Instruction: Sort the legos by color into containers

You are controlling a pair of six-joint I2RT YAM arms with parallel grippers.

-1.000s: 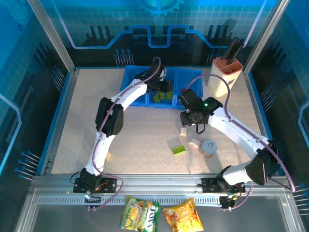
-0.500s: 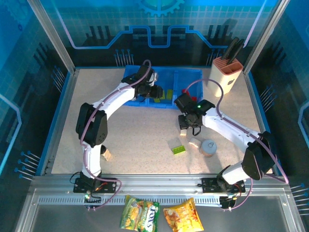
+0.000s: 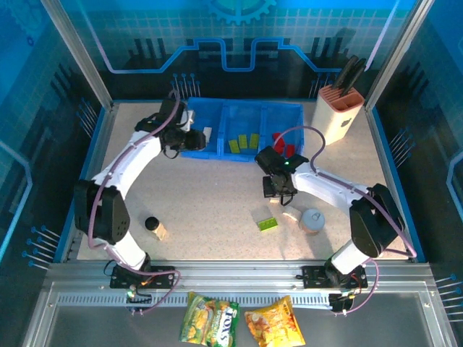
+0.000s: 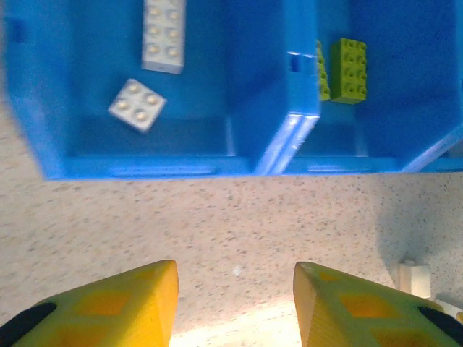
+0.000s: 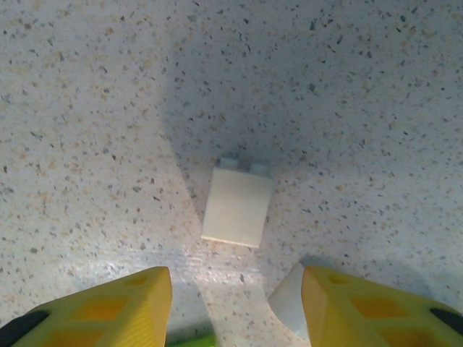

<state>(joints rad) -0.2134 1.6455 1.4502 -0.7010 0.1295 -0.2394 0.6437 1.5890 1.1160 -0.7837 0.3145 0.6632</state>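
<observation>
The blue tray (image 3: 293, 110) stands at the back with its three containers side by side. White legos (image 4: 163, 36) lie in the left one, lime green legos (image 4: 349, 69) in the middle one, red legos (image 3: 282, 142) in the right one. My left gripper (image 4: 235, 278) hangs open and empty over bare table just in front of the tray's left end (image 3: 184, 139). My right gripper (image 5: 236, 285) is open above a cream lego (image 5: 237, 206) lying flat just beyond its fingertips. A second white lego (image 5: 289, 307) sits beside its right finger. A green lego (image 3: 267, 224) lies nearer the front.
A grey tin can (image 3: 312, 220) stands right of the loose bricks. A dark-capped bottle (image 3: 152, 224) stands at the front left. The beige knife block (image 3: 336, 112) is at the back right. Snack bags (image 3: 242, 322) lie beyond the front rail.
My left arm has swung left, from over the middle compartment to the tray's left end. My right gripper has slid a little left over the cream lego.
</observation>
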